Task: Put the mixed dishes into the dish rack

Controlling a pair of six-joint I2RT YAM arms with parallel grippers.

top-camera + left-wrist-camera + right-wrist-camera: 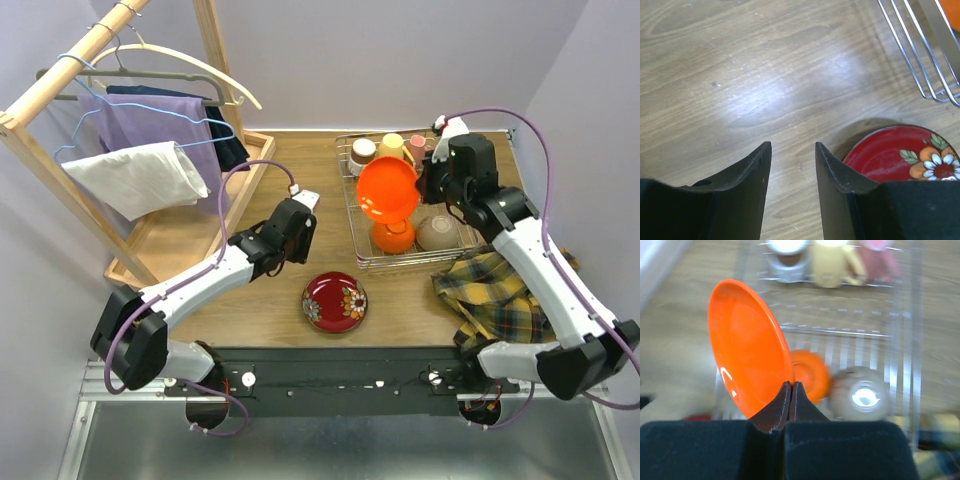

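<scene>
My right gripper (791, 385) is shut on the rim of an orange-red plate (745, 345), holding it tilted on edge above the dish rack (350, 215). Inside the rack lie an upturned orange bowl (393, 237) and a beige bowl (437, 232), with a white-and-brown cup (363, 150), a cream mug (391, 145) and a pink mug (417, 143) along its far side. A red flowered plate (334, 301) rests on the table in front of the rack. Just left of that plate (890, 155), my left gripper (792, 146) hovers open over bare wood, holding nothing.
A plaid cloth (495, 290) is bunched at the rack's near right corner, under my right arm. A wooden clothes rack with a tray base (180, 235) and hung garments (150, 150) fills the left side of the table.
</scene>
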